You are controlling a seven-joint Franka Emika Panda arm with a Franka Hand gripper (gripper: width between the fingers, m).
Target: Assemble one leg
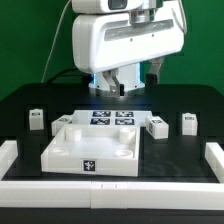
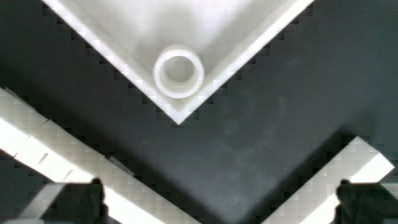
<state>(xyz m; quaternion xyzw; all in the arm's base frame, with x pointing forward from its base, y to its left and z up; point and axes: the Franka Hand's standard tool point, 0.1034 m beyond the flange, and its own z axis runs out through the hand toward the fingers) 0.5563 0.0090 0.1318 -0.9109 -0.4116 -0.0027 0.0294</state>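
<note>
Gripper [image 1: 128,88] hanging over the near side of the table [image 1: 30,100], fingers [image 2: 365,202] spread wide with nothing between them. Right below sits the white panel [image 2: 178,35], its corner socket [image 2: 178,70] showing. Leg [image 1: 157,125] lies on the table just beside the panel, on the exterior view's right, well apart from the fingers.

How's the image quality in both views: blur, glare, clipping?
Exterior view: even light, coarse resolution; the white panel nearly clips, so its edges wash out; tags on the marker board are barely resolved. Wrist view: soft overall; the end effector fingers are out of focus, the panel's socket is readable; faint sheen on the dark table.
</note>
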